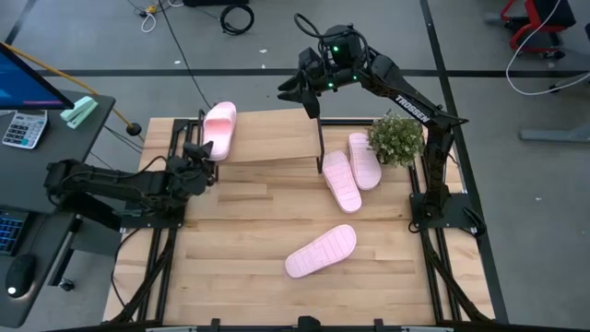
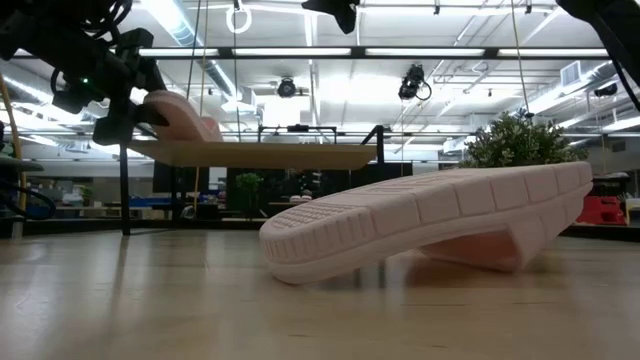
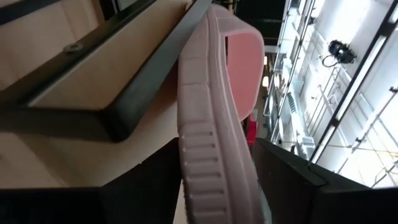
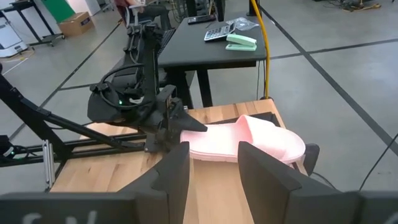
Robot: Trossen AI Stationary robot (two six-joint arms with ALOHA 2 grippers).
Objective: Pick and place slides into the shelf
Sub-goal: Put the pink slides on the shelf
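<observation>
We saw a wooden table (image 1: 249,231) on a grey workshop floor, a dark desk (image 1: 55,138) with a calculator (image 1: 23,129) off its left edge, and bright ceiling lights behind in the low view. The shelf (image 1: 277,138) stood along the table's far edge, its plank top carried on thin black legs.

One slide (image 1: 219,129) lay on the left end of the shelf top, its heel sticking out over the plank's front edge. Our left gripper (image 1: 198,159) had closed on that heel: in the left wrist view the ribbed sole edge (image 3: 205,143) ran up between the two dark fingers (image 3: 149,186), pressed by both, with the shelf's black frame just beside it. From the low view the slide (image 2: 180,115) sat tilted on the plank, the gripper (image 2: 125,120) at its near end.

Our right gripper (image 1: 309,92) hovered above the shelf's far edge, near its middle, jaws apart and holding nothing; its fingers (image 4: 174,171) framed the held slide (image 4: 249,143) from well off.

Two slides (image 1: 355,171) lay side by side, touching, near the table's right edge just beyond the shelf's right end, beside a small potted plant (image 1: 396,138). The fourth slide (image 1: 321,251) lay alone, sole up, toward the near edge of the table.
</observation>
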